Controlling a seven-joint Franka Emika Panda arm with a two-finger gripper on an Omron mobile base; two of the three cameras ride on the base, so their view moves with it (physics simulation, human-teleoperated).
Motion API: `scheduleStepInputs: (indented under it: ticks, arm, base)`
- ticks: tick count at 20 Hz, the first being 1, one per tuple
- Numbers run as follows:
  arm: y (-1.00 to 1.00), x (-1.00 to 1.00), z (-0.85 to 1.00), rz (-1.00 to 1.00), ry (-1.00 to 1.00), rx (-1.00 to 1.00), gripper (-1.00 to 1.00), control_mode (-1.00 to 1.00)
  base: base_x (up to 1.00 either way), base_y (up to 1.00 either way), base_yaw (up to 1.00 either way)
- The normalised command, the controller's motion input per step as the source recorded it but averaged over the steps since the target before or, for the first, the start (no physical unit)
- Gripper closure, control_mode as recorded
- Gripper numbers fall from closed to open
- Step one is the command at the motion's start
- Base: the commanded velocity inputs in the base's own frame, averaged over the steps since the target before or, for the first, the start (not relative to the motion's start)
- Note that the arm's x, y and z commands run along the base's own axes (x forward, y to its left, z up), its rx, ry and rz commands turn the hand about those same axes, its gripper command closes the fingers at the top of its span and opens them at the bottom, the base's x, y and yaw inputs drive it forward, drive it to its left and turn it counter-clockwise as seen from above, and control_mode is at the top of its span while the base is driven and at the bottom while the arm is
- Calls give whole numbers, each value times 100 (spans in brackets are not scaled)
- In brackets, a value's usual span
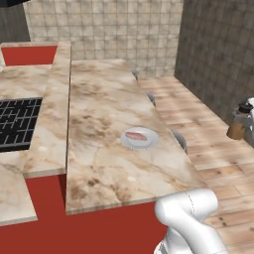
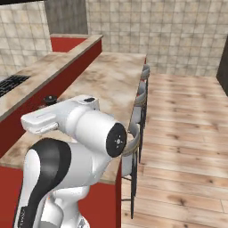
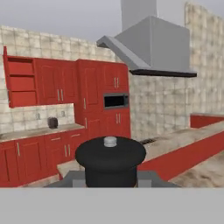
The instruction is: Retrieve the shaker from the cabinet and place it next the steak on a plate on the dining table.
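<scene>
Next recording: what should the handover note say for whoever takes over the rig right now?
Gripper: shut on the shaker, held over the wooden floor, off the right side of the dining table.
Steak: lies on the plate, near the table's right edge.
Done: shaker is out of the cabinet and in hand.
Left: bring it over the table, set it upright beside the steak's plate, release.
</scene>
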Motion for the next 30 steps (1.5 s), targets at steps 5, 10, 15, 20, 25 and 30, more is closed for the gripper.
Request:
scheduleStepInputs:
  ticks: [5, 10, 15, 20, 25, 30]
  arm:
    - [-2, 64, -58, 31, 1, 5, 100, -100]
    - [1, 61, -58, 5, 0, 0, 100, -100]
    - [9, 51, -48, 0, 0, 0, 100, -100]
    - [20, 36, -39, 0, 0, -1, 100, -100]
    - [20, 20, -31, 1, 0, -1, 100, -100]
    - [8, 17, -24, 5, -1, -5, 100, -100]
  base:
    - [0, 0, 0]
    - [0, 0, 0]
    - [0, 0, 0]
    - [0, 0, 0]
    - [0, 0, 0]
    - [0, 0, 0]
